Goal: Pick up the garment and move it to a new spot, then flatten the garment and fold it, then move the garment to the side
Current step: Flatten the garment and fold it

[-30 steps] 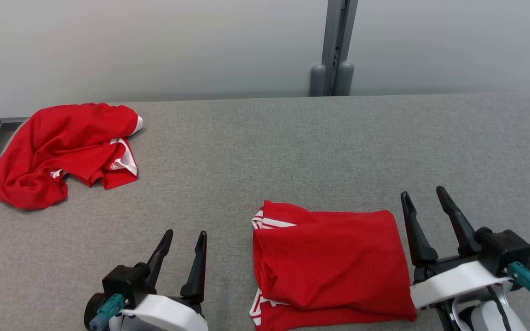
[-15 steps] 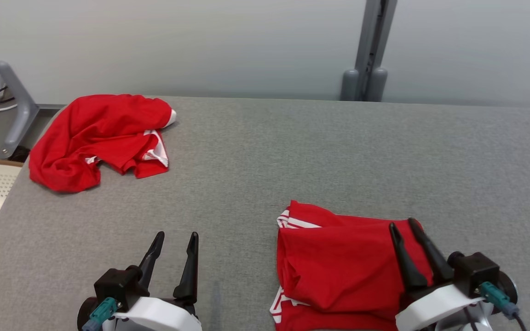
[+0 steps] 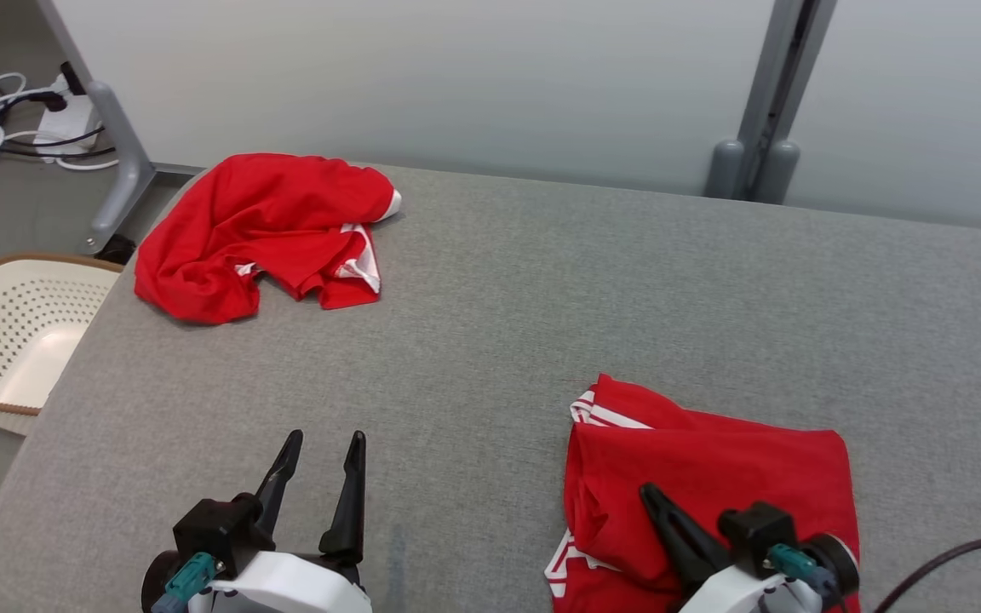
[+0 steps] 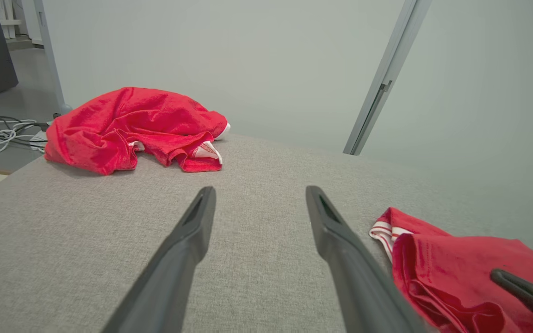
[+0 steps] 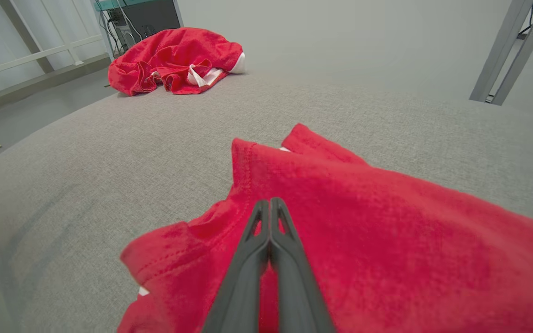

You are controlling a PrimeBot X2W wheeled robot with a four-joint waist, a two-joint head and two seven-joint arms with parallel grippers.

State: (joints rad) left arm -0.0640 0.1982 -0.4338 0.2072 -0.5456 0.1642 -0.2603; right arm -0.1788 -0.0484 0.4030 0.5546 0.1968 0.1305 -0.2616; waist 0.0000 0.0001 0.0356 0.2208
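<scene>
No legible text on the work table

Nothing in the scene can be read: the folded red garment (image 3: 712, 460) at near right is plain cloth with a white striped trim (image 3: 605, 417) and bears no readable print. The crumpled red garment (image 3: 269, 213) at far left shows white edging without lettering that can be made out. The pale perforated basket (image 3: 5, 332) at the left edge carries no mark that can be read.
</scene>
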